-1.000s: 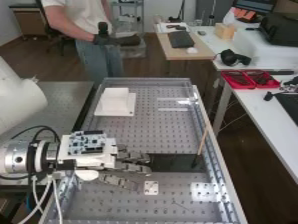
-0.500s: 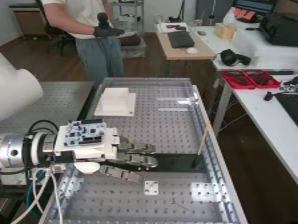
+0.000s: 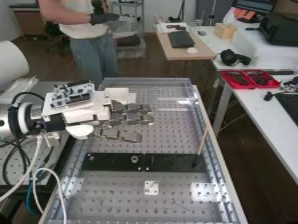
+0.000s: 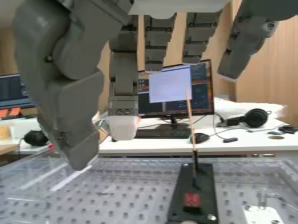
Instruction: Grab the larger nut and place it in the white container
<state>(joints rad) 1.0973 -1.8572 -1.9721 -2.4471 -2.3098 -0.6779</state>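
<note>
The hand [image 3: 130, 120] is above the perforated bench, between the white container and the black bar, a little on the near side of the container. The hand [image 4: 70, 95] hangs large in the wrist view; it holds nothing. The white container [image 3: 120, 94] stands at the bench's far left, partly hidden behind the hand. On the flat black bar [image 3: 173, 162] the bearing [image 3: 134, 159] lies flat. I cannot make out the larger nut.
A thin wooden stick [image 3: 203, 141] rises from the bar's right end, and the stick [image 4: 191, 120] stands beyond the hand in the wrist view. A small white plate [image 3: 151, 188] lies near the bar. Metal rails [image 3: 214, 145] edge the bench.
The hand has moved off the bar, up and toward the bench's far end, to beside the white container. The bar's left part and the bearing have come into sight.
</note>
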